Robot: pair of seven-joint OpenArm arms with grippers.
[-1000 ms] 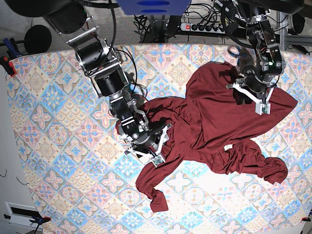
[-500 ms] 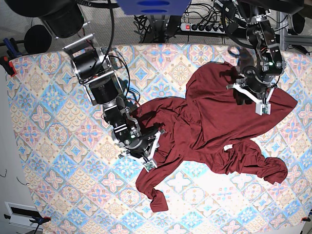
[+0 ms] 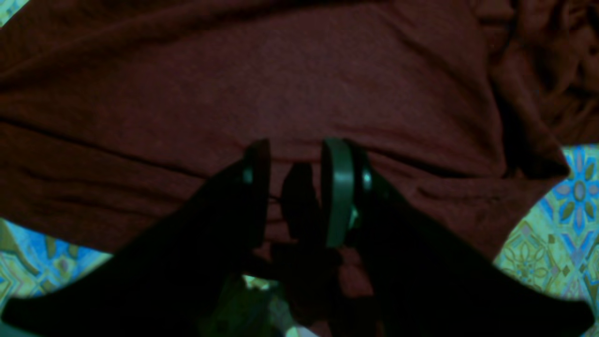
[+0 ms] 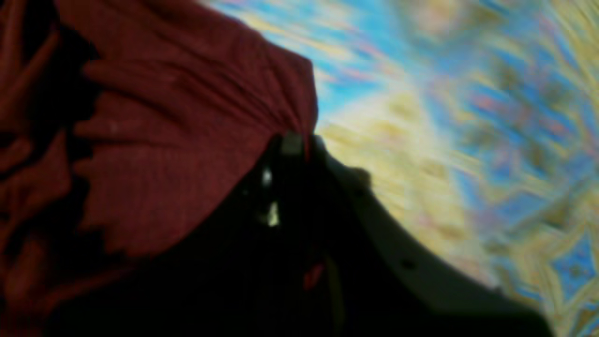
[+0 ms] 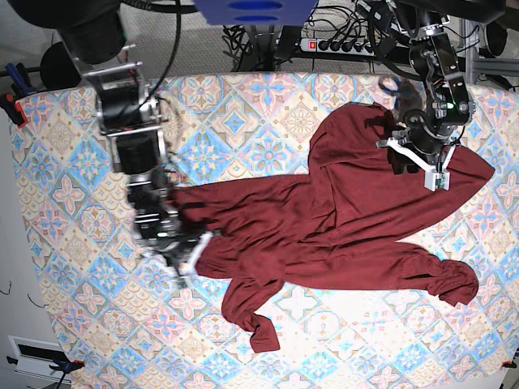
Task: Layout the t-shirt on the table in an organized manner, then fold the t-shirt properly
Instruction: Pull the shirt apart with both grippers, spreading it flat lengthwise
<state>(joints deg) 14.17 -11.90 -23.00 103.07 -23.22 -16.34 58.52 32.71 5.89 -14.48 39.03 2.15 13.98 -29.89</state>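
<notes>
Base view, left side: right end effector sits low over the worktop, jaws closed on an edge of the t-shirt. Right wrist cam confirms it: maroon cloth bunches into a point right at the closed tips, fabric fanning out to the left w/ radiating creases; patterned worktop behind is blurred.

Centre: t-shirt lies stretched across the worktop from that end effector toward the right, a long band of fabric w/ lengthwise folds. One sleeve hangs down from the band toward the near edge, its end crumpled. Another sleeve runs along the lower right, cuff end bunched up.

Right side: shirt body rises toward the far right corner of the worktop, partly folded over itself, not flat. Left end effector hovers over this part of the shirt. Left wrist cam: jaws partly apart, only a shadow on the cloth below between them, so not gripping the t-shirt. Tile pattern shows at both lower corners of that view.
</notes>
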